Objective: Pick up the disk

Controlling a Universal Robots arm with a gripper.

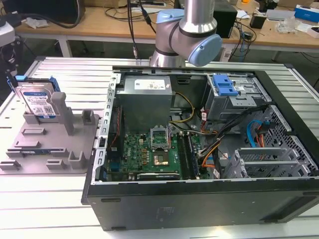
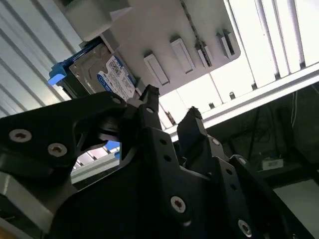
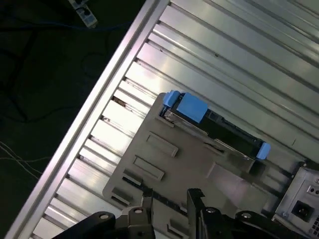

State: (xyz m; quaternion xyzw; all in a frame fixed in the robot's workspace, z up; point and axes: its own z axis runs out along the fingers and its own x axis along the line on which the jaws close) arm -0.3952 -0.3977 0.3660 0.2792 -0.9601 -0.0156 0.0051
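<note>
The arm (image 1: 199, 15) (silver tube, pale blue joint caps) stands at the upper middle of the exterior view. In both wrist views the black gripper (image 2: 172, 107) (image 3: 170, 196) shows its fingers (image 2: 149, 99) parted, gripping nothing.

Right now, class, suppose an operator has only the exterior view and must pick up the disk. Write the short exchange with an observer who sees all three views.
Operator: I see the disk standing upright in the grey holder. Is the gripper open?
Observer: Yes. In the second wrist view the gripper is open, with nothing between its fingers.
Operator: Is it touching the disk?
Observer: No. In the first wrist view its tips show against the holder's low slots, apart from the disk, whose blue-framed edge faces the camera.
</note>
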